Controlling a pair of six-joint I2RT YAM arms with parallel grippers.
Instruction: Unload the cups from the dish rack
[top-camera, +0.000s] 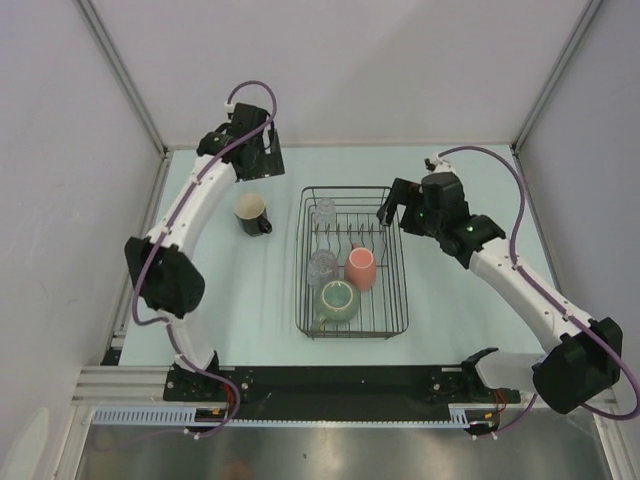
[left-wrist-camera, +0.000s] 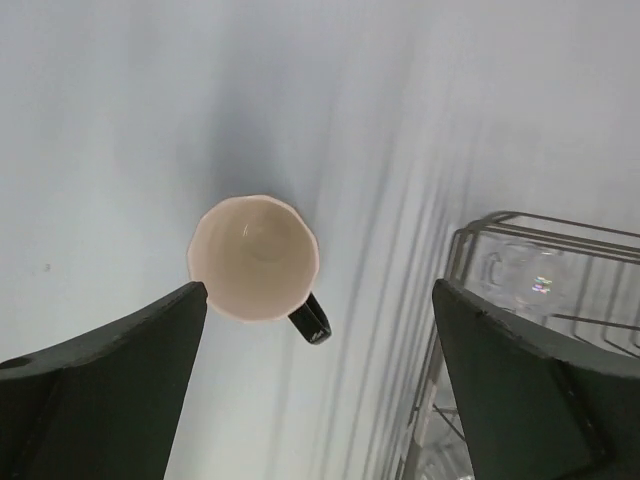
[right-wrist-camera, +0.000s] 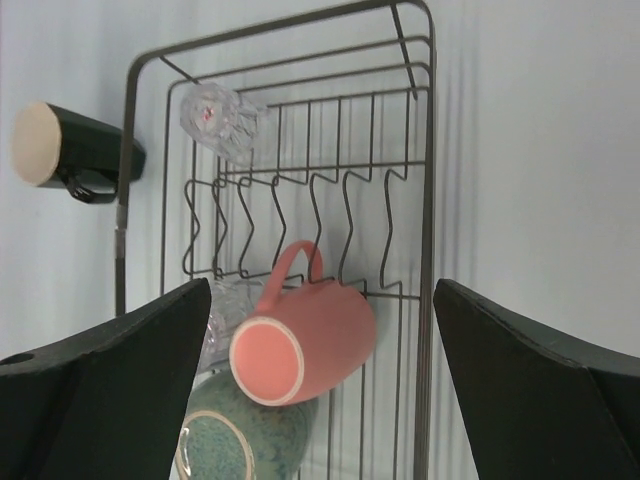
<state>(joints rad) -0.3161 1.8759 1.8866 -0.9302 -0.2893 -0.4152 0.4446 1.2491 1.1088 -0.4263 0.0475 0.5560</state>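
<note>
The left end effector (top-camera: 258, 152) (left-wrist-camera: 320, 288) stands wide open and holds nothing. Its two dark fingers (left-wrist-camera: 120, 370) are spread high above the dark pale-rimmed cup (top-camera: 252, 212) (left-wrist-camera: 253, 258), not around it. That cup stands upright on the surface (top-camera: 230, 290), to the left of the dish rack (top-camera: 303, 260) (left-wrist-camera: 540, 225) and near its far corner.

The right end effector (top-camera: 400, 205) (right-wrist-camera: 320, 285) is also fully open and empty, hanging over the rack's far right side. Below it, inside the rack, the salmon-pink cup (top-camera: 361, 268) (right-wrist-camera: 300, 345) lies tilted, its handle up beside the plate-slot wires (right-wrist-camera: 300, 215). The sage-green mug (top-camera: 338, 302) (right-wrist-camera: 240, 430) sits just in front of it, so close that they seem to touch. Two clear glass tumblers (top-camera: 324, 211) (top-camera: 322, 266) stand along the rack's left side. So four cups are yet to be unloaded.

Several things could go wrong. If the left arm swings sideways after coming down low, a finger could clip the dark cup's rim or handle and tip it. On the right, the pink cup's handle could catch a wire during lifting, dragging the light rack (nothing seems to hold it down). A finger coming down could also nudge the green mug. The tumblers are smooth and hard to see, so a grip could slip.
</note>
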